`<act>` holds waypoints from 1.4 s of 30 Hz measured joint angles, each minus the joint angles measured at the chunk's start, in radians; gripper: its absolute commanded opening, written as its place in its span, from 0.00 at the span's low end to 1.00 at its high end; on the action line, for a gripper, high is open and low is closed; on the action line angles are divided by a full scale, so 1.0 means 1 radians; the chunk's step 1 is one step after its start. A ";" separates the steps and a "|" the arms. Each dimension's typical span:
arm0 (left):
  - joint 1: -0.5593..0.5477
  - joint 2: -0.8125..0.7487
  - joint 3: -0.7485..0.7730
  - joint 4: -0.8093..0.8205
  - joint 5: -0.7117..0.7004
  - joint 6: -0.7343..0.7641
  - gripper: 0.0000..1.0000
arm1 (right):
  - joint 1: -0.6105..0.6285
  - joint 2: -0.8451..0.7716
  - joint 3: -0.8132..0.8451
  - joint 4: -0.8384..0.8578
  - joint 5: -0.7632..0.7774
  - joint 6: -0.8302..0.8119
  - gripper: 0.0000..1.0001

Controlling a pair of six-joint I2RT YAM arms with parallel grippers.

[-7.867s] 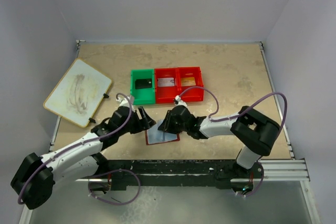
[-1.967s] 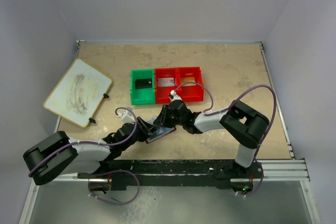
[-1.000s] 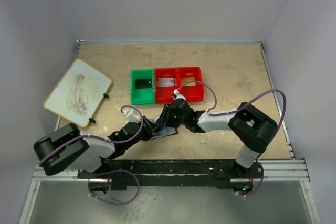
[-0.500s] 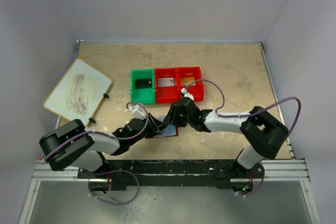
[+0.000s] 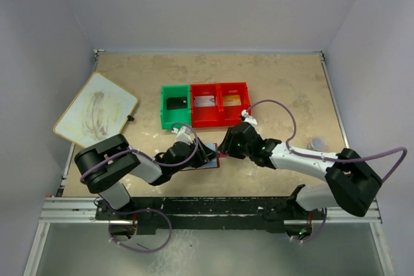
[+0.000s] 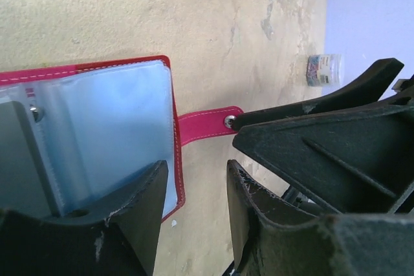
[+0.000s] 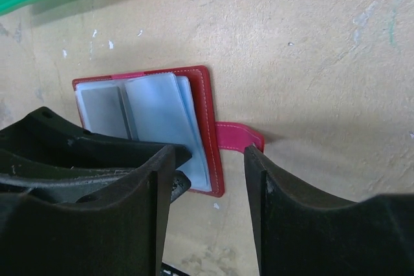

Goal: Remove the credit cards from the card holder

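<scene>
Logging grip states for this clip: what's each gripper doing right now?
Left gripper: open, holding nothing, over the card holder.
Right gripper: open, holding nothing, at its red tab.

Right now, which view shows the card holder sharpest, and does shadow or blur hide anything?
Top external: even soft light, card holder small, partly hidden by the arms. Left wrist: sleeves sharp and close. Right wrist: sharp too, soft shadow beside the red tab.
</scene>
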 measured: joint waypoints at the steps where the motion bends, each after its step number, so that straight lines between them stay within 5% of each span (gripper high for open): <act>1: 0.000 0.004 0.000 0.013 0.003 0.000 0.40 | -0.002 -0.019 -0.009 -0.003 0.000 0.000 0.49; 8: -0.013 -0.207 0.000 -0.124 -0.011 0.043 0.45 | -0.004 -0.113 -0.033 0.014 -0.026 -0.002 0.49; 19: -0.018 -0.787 0.159 -0.896 -0.413 0.164 0.64 | 0.035 -0.116 0.045 -0.003 -0.003 -0.086 0.53; 26: -0.018 -0.790 0.150 -1.188 -0.555 0.106 0.60 | 0.105 0.073 0.143 0.093 -0.064 -0.117 0.47; 30: -0.018 -0.815 0.134 -1.264 -0.583 0.064 0.61 | 0.135 0.180 0.163 0.122 -0.109 -0.116 0.53; 42: -0.018 -0.990 0.128 -1.501 -0.724 -0.080 0.63 | 0.275 0.486 0.562 -0.183 0.089 -0.156 0.62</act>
